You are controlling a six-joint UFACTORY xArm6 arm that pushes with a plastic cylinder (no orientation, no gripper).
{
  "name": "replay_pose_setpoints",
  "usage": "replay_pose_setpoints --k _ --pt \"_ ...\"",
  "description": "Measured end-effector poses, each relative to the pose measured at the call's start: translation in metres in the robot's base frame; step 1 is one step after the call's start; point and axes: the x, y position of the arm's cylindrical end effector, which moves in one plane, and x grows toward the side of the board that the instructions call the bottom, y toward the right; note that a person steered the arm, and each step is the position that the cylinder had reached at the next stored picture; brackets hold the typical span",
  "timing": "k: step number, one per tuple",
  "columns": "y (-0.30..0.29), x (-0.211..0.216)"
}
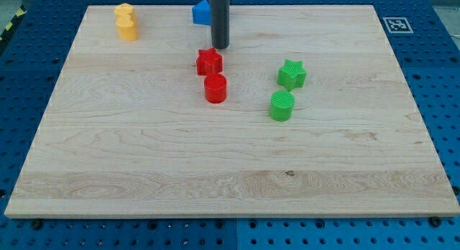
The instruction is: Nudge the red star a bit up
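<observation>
Pale wooden board (230, 171) on a blue perforated table (431, 92), seen from the view's bottom edge

Straight dark rod coming down from the view's top, my tip (220, 47) resting on the board just above the small red star-shaped block (209, 62), slightly toward the view's right of its centre; very close to the star's upper edge, contact impossible to judge

No claw on this arm, only the rod, so nothing to report as apart, together or clamped

Red star in the upper middle of the board, directly above the red cylinder block (215, 88), the two nearly touching

Blue block (201, 13) at the board's top edge, just left of the rod and partly hidden by it, shape unclear

Two yellow blocks (126, 21) stacked one above the other in the view, touching, near the top left corner, shapes hard to make out

Green star-shaped block (292, 74) to the view's right of the red pair, well apart from it, with the green cylinder block (282, 105) just below it

Black-and-white square marker (394, 24) by the board's top right corner
</observation>
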Motion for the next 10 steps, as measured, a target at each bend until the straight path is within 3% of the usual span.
replay_pose_setpoints --k 2,5,10 --pt "-0.053 0.001" --pt "-0.039 0.092" --pt "-0.027 0.075"
